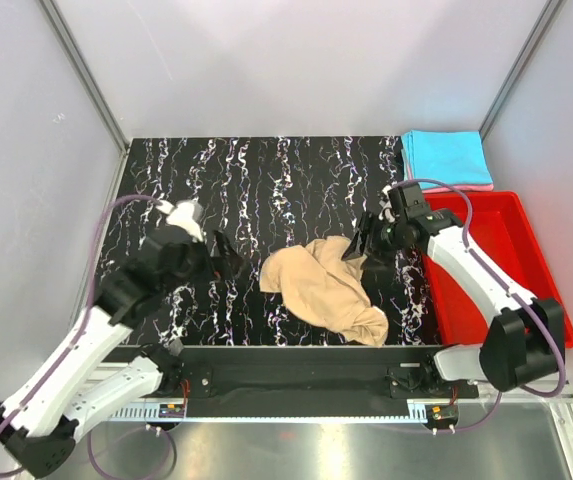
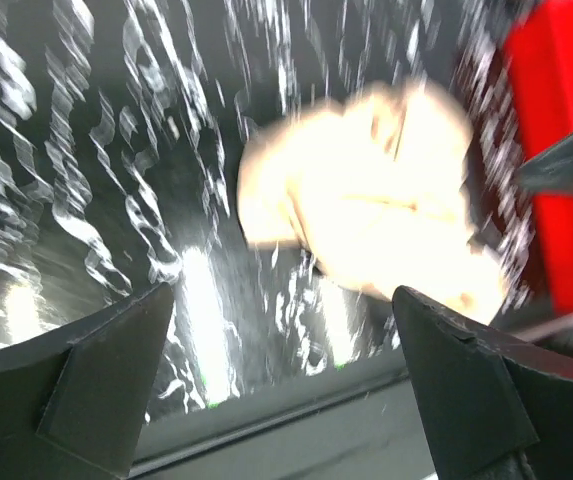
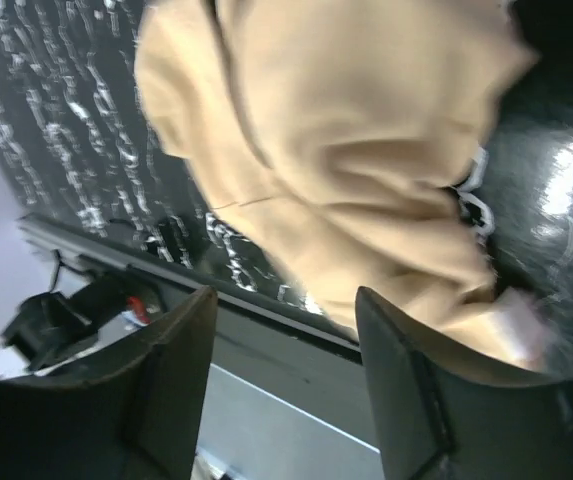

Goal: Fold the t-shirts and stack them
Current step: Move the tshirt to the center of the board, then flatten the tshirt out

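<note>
top view high, looking down; wrist views close, both sharing tan t-shirt (image 1: 326, 290).

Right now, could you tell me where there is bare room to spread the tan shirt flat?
The far half of the table, between the back wall and the tan t-shirt, is bare. It is crowded on the right: right gripper, red bin, folded cyan t-shirt.

A: What was in the cell as fixtures?
B: Black mat with white marbling (image 1: 266, 180) covered the work surface. Red plastic bin (image 1: 531, 240) sat at its right edge, open side up.
A: Enclosure?
B: Plain pale panels (image 1: 296, 60) on three sides. Aluminium left post (image 1: 88, 80) and right post (image 1: 516, 70) met the back corners. Black mounting rail (image 1: 296, 365) ran along the near edge, with brushed metal (image 1: 296, 450) below it.
</note>
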You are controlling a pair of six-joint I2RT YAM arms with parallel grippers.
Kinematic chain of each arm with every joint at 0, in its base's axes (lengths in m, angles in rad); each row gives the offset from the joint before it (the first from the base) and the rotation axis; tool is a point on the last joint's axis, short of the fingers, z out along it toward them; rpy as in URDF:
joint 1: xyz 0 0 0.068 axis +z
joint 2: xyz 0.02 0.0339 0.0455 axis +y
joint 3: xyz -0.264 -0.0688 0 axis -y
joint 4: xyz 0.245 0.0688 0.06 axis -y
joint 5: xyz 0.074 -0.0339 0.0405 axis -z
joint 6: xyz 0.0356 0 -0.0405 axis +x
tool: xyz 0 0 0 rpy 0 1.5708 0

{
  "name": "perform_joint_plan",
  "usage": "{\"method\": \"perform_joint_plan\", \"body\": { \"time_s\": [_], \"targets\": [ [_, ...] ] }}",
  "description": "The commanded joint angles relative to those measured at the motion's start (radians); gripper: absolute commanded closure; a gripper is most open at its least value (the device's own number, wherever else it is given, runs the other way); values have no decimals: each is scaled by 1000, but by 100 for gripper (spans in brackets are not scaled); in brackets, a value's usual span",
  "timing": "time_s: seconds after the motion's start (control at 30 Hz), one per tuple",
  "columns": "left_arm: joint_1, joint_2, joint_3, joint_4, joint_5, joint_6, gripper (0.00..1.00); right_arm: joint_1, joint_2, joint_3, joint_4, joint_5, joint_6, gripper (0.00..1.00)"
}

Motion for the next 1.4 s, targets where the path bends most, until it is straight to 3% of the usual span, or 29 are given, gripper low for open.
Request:
{"method": "perform_joint_plan", "body": {
  "time_s": [0.0, 0.13, 0.23, 0.4, 0.53, 0.8, 0.9, 1.1, 1.13, 1.2, 1.23, 1.27, 1.37],
  "targets": [
    [-1, 49, -119, 160, 191, -5, 1, 13, -100, 65, -62, 194, -61, 34],
    [-1, 129, -238, 354, 336, -51, 2, 15, -163, 65, -188, 283, -3, 38],
    [-3, 224, -290, 520, 430, -84, 4, 36, -230, -25, -227, 291, 107, 42],
    [-39, 431, -330, 632, 463, -118, 6, 133, -361, -258, -164, 311, 294, 43],
    [-59, 571, -338, 715, 432, -147, 9, 153, -369, -364, -49, 286, 295, 41],
    [-59, 798, -181, 695, 326, -181, 11, 153, -260, -403, 141, 280, 238, 43],
    [-62, 818, -167, 672, 280, -198, 11, 151, -226, -453, 259, 257, 268, 40],
    [-67, 850, -88, 527, 153, -164, 10, 151, -194, -501, 338, 288, 325, 41],
    [-67, 852, -80, 491, 128, -152, 10, 151, -191, -498, 339, 298, 325, 43],
    [-66, 824, -71, 467, 110, -137, 10, 151, -192, -466, 330, 322, 313, 66],
    [-66, 809, -71, 442, 107, -116, 9, 151, -194, -450, 321, 326, 298, 80],
    [-66, 791, -63, 425, 117, -100, 8, 151, -197, -408, 286, 358, 267, 100],
    [-67, 714, -19, 330, 125, -20, 8, 151, -224, -314, 186, 452, 220, 100]
  ]
}}
